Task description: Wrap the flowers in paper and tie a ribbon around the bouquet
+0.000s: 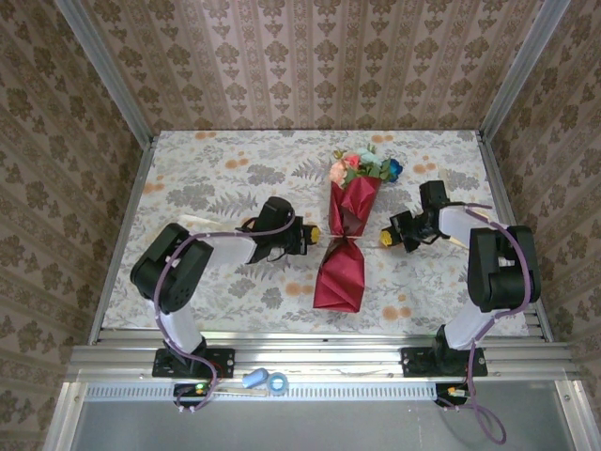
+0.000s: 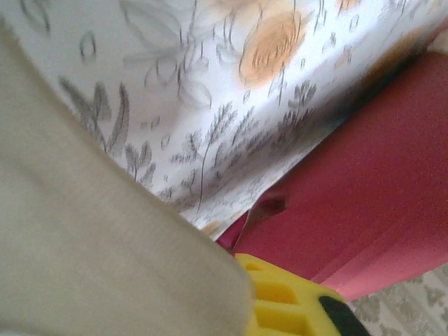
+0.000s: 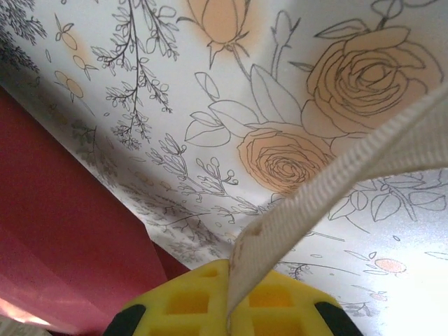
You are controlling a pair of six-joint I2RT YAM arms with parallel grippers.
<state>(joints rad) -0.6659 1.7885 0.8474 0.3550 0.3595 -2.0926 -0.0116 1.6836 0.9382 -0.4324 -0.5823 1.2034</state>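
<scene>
Cream-beige soft ribbon [image 3: 336, 175] sat pinched in your right gripper [image 3: 227, 308] | left gripper [image 1: 315, 234]: you couldn't tell its grip | crimson paper-cone bouquet [image 1: 340, 272] lay mid table [image 1: 207, 169] | step read as tying; next pull needed even tension.

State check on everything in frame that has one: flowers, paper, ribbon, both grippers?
flowers: bundled, blooms out the wrap's far end.
paper: wrapped around flowers, pinched at the waist.
ribbon: round the waist, an end running to each gripper.
left gripper: at ribbon end, grip unclear.
right gripper: shut on ribbon.
</scene>
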